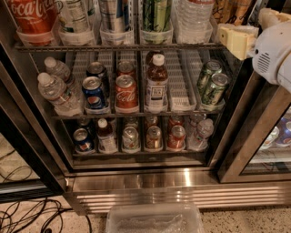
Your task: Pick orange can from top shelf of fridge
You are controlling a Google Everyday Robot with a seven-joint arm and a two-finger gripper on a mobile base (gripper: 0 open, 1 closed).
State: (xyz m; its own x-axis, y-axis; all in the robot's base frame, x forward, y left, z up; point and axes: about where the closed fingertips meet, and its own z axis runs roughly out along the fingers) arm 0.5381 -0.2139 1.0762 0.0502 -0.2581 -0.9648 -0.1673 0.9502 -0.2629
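Gripper (pixel 234 41) at right end of top shelf (pixel 118 46), just below orange can (pixel 226 10), fridge (pixel 159 182) upper right corner, grip state impossible to tell

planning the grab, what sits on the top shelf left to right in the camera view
coca-cola can → white-labelled drink → blue-silver can → green-striped can → water bottle → orange can; the gripper hangs just below the orange can, at the top shelf's right end

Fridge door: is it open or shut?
Open: the door edge angles out at left. The claw hangs by the top shelf's right end.
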